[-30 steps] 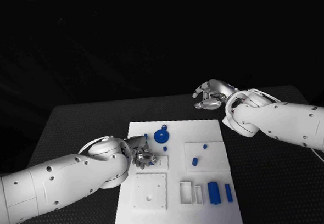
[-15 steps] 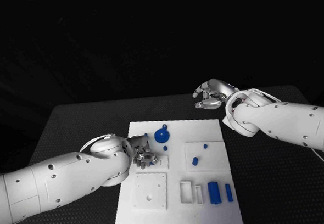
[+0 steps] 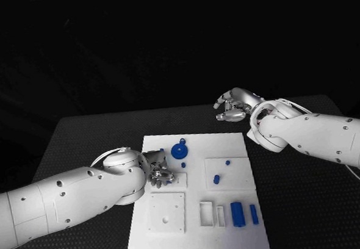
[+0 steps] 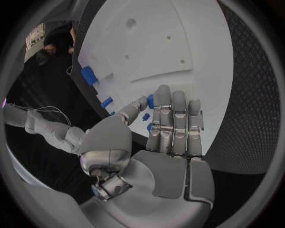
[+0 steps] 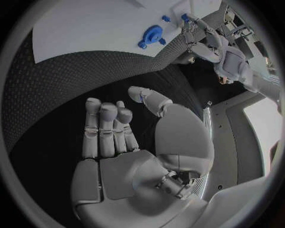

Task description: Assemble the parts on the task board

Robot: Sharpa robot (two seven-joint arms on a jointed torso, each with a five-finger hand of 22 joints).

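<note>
On task board [image 3: 236, 148]: left hand [image 3: 159, 172] part closed, small blue part between thumb and finger, beside blue wheel [image 3: 179, 150] | right hand [image 3: 233, 107] spread, off-board

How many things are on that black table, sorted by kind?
Blue parts: at least 8 (round part, five small parts, block, thin bar)
White task board: 1
Robot hands: 2 (left robot hand, right robot hand)
Total: at least 11

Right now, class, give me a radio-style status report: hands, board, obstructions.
Left hand part closed around a small blue part, low over task board's left side. Right hand open, off the board's far corner. Blue round part beside left hand. Nothing blocking.
</note>
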